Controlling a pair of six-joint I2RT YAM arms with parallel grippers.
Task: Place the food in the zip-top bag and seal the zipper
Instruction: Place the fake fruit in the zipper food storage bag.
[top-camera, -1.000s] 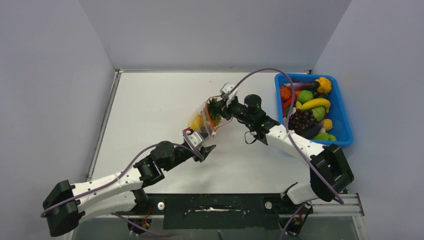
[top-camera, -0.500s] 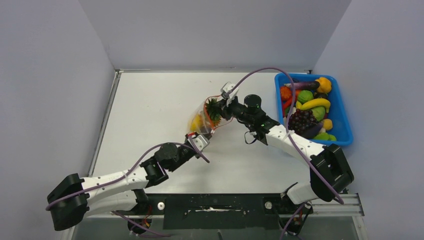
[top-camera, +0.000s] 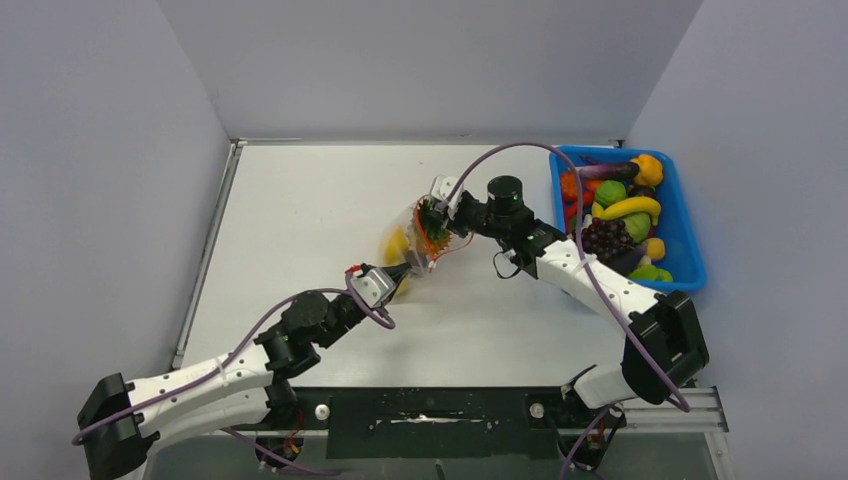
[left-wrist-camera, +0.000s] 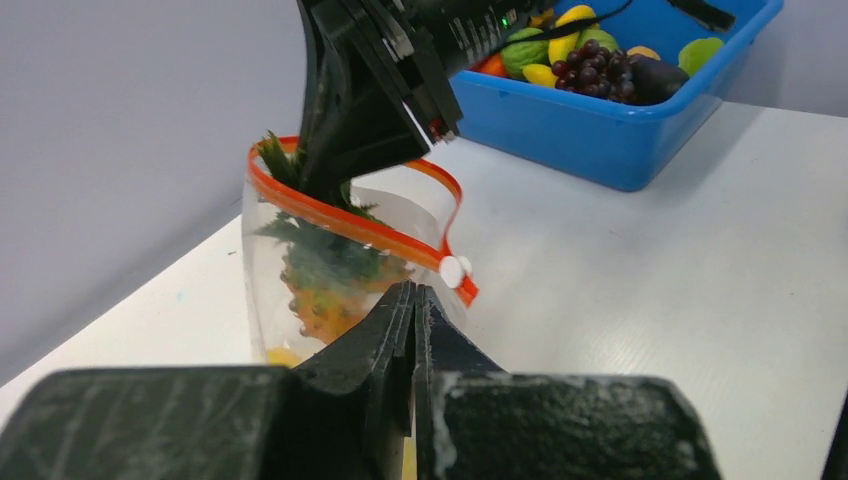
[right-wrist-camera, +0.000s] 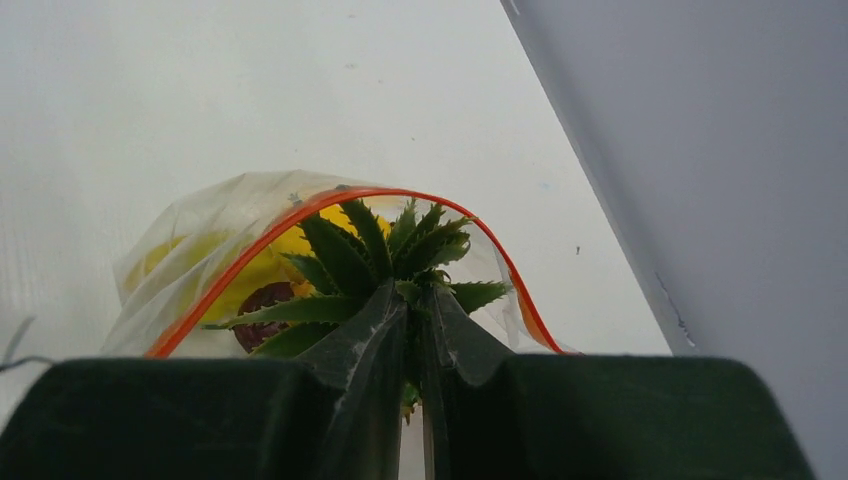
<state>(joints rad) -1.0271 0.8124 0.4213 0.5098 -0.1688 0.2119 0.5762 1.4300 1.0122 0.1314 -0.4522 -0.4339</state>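
Observation:
The zip-top bag (top-camera: 408, 248) stands mid-table, mouth facing up, clear with its red zipper (left-wrist-camera: 385, 236) arched open. Inside it are an orange pineapple (left-wrist-camera: 318, 292) and a yellow banana (right-wrist-camera: 288, 246). My right gripper (top-camera: 433, 214) is at the mouth, shut on the pineapple's green crown (right-wrist-camera: 368, 256), whose leaves stick out between its fingers. My left gripper (left-wrist-camera: 413, 290) is shut at the bag's near side, just below the zipper, pinching the plastic there. The bag's base is hidden behind its fingers.
A blue bin (top-camera: 692, 245) at the far right holds more food, among it purple grapes (top-camera: 603, 240) and a banana (top-camera: 630, 207). Grey walls close in the table on the left, back and right. The right arm's purple cable loops above the bag.
My left gripper went from open to shut at the bag's near side and rose a little. My right gripper stayed at the mouth, with the pineapple.

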